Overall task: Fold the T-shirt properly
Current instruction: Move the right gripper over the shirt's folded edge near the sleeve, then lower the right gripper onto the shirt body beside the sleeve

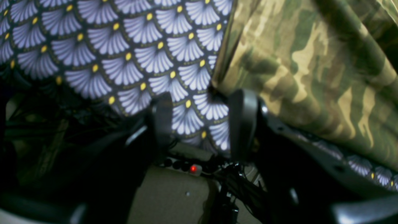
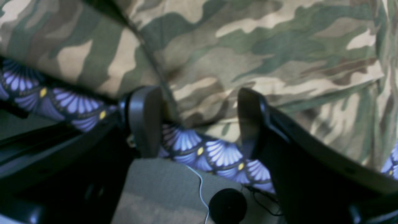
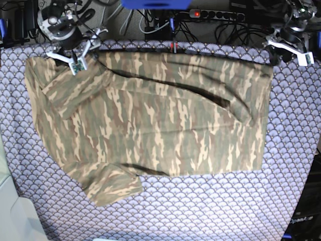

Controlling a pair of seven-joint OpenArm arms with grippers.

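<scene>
Where spread flat, T-shirt (image 3: 150,120) soft, wrinkled camouflage.

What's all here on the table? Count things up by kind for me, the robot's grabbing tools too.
T-shirt, camouflage print: 1
Tablecloth, purple-grey fan pattern: 1
Tools: 2, the left tool and the right tool, both with jaws apart, neither holding anything
Total: 4

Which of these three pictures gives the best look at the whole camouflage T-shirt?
The base view: the T-shirt lies spread on the tablecloth, both sleeves visible. The left wrist view shows only one corner part of it; the right wrist view shows only a close patch.
</scene>
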